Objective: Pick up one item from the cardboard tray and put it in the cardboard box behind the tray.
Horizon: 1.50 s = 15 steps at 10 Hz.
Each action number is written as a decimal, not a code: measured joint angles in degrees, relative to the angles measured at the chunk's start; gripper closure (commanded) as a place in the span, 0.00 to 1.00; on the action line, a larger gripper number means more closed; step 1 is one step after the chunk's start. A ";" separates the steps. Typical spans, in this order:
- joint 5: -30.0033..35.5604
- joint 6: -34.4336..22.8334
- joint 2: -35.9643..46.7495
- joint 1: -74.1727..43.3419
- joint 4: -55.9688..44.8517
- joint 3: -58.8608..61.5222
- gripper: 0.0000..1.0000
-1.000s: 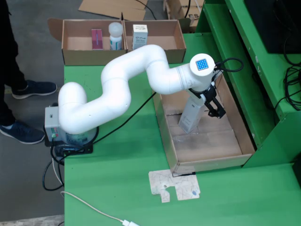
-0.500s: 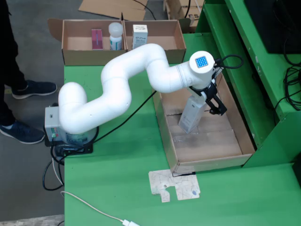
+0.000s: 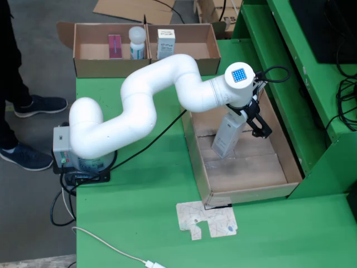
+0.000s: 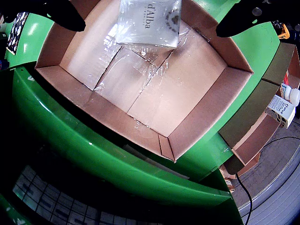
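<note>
In the still view a flattened cardboard scrap (image 3: 208, 220) lies nearest on the green table (image 3: 139, 206). Beyond it sits one open cardboard tray (image 3: 245, 178); the gripper (image 3: 249, 124) is at one pale box (image 3: 227, 135) inside it, the box's far side hidden. In the gripper view the box (image 4: 149, 21) reads "d'Alba", its top cut off, with black fingers (image 4: 241, 18) wide open, apart from its sides. Farthest, a cardboard box (image 3: 146, 49) holds three items: a pink packet (image 3: 114, 46), a white bottle (image 3: 137, 42) and a white carton (image 3: 165, 43), labels unreadable
</note>
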 measured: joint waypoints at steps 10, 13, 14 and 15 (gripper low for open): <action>-0.61 0.27 -0.88 -0.96 0.52 0.00 0.00; -0.79 0.62 -1.23 -0.96 1.93 0.00 0.00; -0.88 0.71 -1.32 -0.78 2.02 0.00 0.00; -1.05 1.14 -1.67 -0.09 2.72 0.00 0.00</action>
